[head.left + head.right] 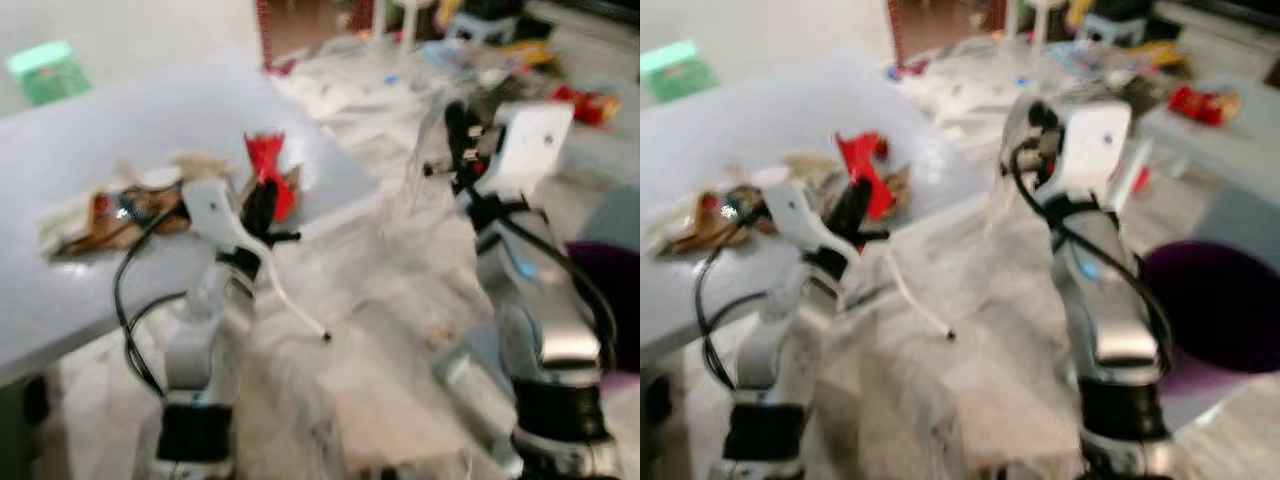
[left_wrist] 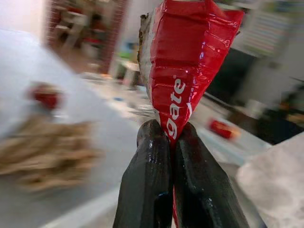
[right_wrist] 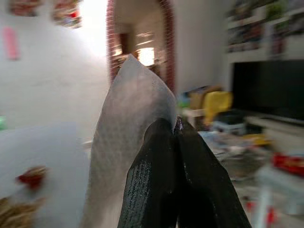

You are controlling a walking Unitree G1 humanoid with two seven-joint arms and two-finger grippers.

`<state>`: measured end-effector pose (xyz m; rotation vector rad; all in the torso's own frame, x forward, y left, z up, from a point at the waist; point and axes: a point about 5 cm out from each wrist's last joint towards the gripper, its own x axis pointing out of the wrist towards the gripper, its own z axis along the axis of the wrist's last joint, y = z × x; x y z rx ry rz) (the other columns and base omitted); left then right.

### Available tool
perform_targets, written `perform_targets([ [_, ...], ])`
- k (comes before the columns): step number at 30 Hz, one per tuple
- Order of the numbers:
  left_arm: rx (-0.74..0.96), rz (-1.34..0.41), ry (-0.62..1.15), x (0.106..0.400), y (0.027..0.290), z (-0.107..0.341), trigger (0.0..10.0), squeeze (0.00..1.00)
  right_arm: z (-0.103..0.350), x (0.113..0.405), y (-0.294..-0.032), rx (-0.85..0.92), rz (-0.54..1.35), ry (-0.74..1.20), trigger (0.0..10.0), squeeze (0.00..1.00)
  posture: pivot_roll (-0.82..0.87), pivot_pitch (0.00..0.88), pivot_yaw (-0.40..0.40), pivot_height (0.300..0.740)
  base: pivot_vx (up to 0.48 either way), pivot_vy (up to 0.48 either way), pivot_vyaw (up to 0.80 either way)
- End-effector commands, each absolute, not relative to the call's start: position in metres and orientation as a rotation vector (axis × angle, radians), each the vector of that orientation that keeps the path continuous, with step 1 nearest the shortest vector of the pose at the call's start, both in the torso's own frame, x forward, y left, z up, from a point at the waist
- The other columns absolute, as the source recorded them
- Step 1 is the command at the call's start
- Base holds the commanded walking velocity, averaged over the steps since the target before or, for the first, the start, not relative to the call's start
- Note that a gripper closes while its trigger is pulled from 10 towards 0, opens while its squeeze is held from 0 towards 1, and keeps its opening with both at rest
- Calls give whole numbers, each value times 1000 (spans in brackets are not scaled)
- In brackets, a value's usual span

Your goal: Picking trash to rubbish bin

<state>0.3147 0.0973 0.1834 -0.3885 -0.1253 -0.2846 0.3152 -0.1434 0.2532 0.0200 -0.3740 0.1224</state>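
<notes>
Now your left gripper (image 2: pixel 171 137) has its jaws pinching the red wrapper (image 2: pixel 183 61) above the counter (image 1: pixel 150 130) edge, near the trash pile (image 1: pixel 120 210). Your right gripper (image 3: pixel 175 128) pinches a translucent plastic bag (image 3: pixel 126 142) farther right.

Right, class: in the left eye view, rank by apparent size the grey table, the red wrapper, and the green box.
1. Grey table
2. Red wrapper, held in the left pincer, and green box: they look alike, and the box is farther away, so unranked.
</notes>
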Motion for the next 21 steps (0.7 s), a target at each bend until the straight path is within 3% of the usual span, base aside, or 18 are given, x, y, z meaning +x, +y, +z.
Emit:
perform_targets([
  [1,-379,-264,-134,316,105,186,10000,0,258,314,-136,28,149,-390,10000,0,-74,76,72,740,0,0,-788],
  [21,-390,-290,-157,317,105,190,10000,0,258,315,-138,26,142,-390,10000,0,-79,78,73,740,0,0,-788],
])
